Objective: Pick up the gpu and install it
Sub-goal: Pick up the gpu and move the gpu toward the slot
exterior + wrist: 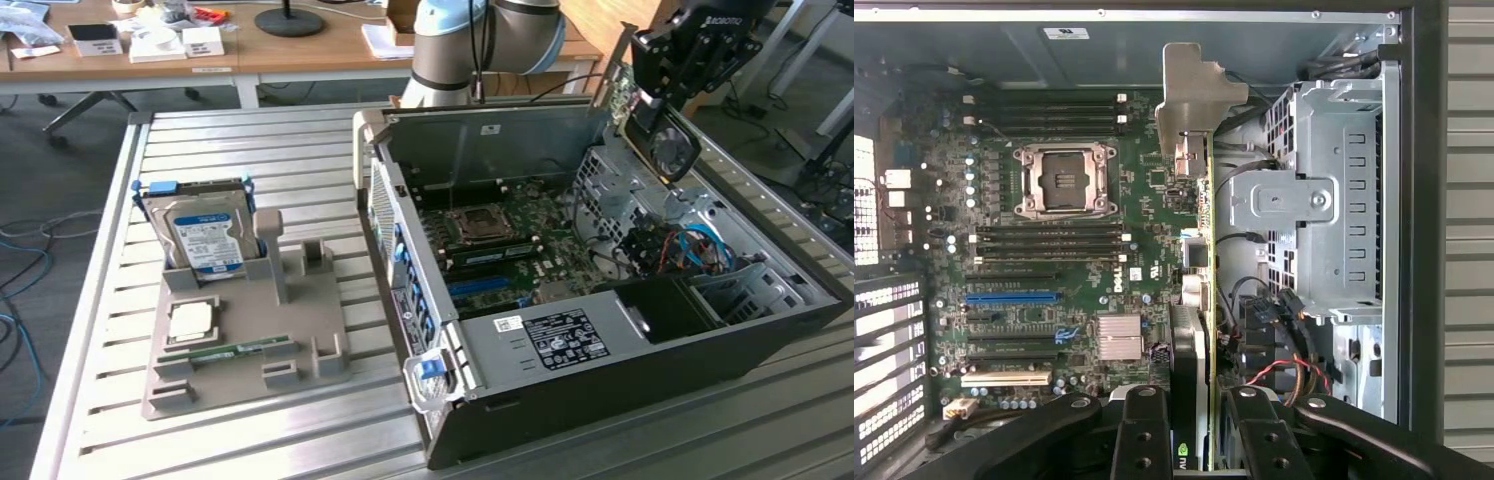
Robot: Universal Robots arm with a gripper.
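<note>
Gripper [1189, 425] pinching gpu [1201, 250] edge-on, hanging over open case [747, 340] in exterior view's upper right. Drive cage [1324, 200] and cables [1284, 365] crowding one side, motherboard [1054, 250] lying on other. Hard drive [207, 240] sitting in tray [240, 370], exterior view's left.

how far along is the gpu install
Done: the gpu is picked up, gripped edge-on in the claw. In hand: it hangs over the open computer case, above the motherboard, bracket end away from the claw. Left: it is not yet seated in any slot; the blue expansion slot sits empty.
</note>
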